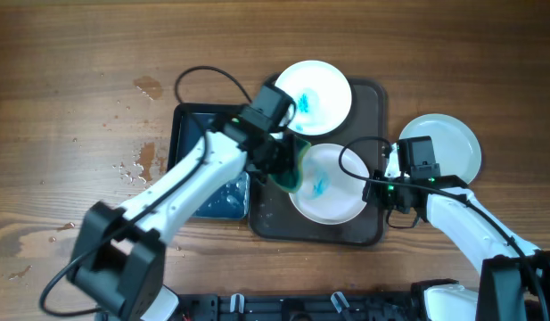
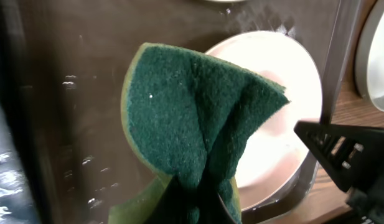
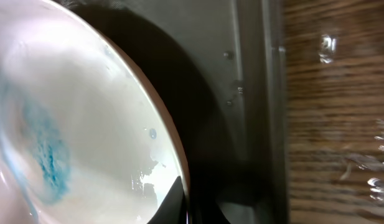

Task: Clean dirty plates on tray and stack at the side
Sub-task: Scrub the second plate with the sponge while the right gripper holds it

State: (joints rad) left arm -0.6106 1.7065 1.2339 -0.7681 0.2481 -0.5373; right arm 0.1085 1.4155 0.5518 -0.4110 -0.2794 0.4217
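Remaining smeared plates [image 1: 312,94] two; left gripper [image 1: 280,160] gripping sponge [image 1: 294,175], right gripper [image 1: 381,185] one plate [image 1: 332,203].

The support surface is a brown wooden table [image 1: 78,71] with visible grain. Three items rest directly on it:

- A dark brown tray [image 1: 368,227] with rounded corners, at centre.
- A black basin [image 1: 190,129] of blue water, touching the tray's left edge.
- A white plate [image 1: 448,138] with no smear, just beside the tray's right edge.

Water droplets [image 1: 143,162] lie on the wood left of the basin. A larger wet patch [image 1: 150,86] lies farther back.
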